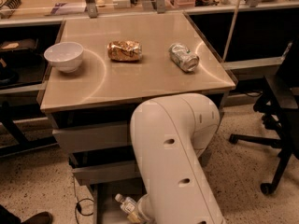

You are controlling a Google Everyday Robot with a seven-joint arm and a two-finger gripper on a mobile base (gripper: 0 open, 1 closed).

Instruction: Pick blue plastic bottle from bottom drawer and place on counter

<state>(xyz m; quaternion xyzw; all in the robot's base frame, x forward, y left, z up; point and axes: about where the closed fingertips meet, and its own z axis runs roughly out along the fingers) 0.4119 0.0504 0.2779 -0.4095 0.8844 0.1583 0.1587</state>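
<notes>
The robot's white arm (174, 162) fills the near centre of the scene, bending down in front of a grey drawer cabinet (91, 139) and reaching to floor level. Behind it lies the counter (140, 83), a glossy beige slab that tops the cabinet. A dark office chair (280, 120) stands on the speckled floor at right. A long pale bench (51, 6) runs across the far side.

The bottom drawer (106, 213) is pulled out at the near edge, left of the arm, with its grey floor partly showing.

On the counter, a white bowl (64, 56) sits at the far left. A gold-brown can (124, 51) lies on its side near the middle, and a silver-green can (183, 57) lies to its right, the three well apart.

The blue plastic bottle (126, 204) is in the bottom drawer, tilted with its white cap toward the far left. The gripper (137, 213) is down in the drawer right at the bottle's near end, mostly hidden by the arm. Whether the claw is spread or clamped on the bottle cannot be told.
</notes>
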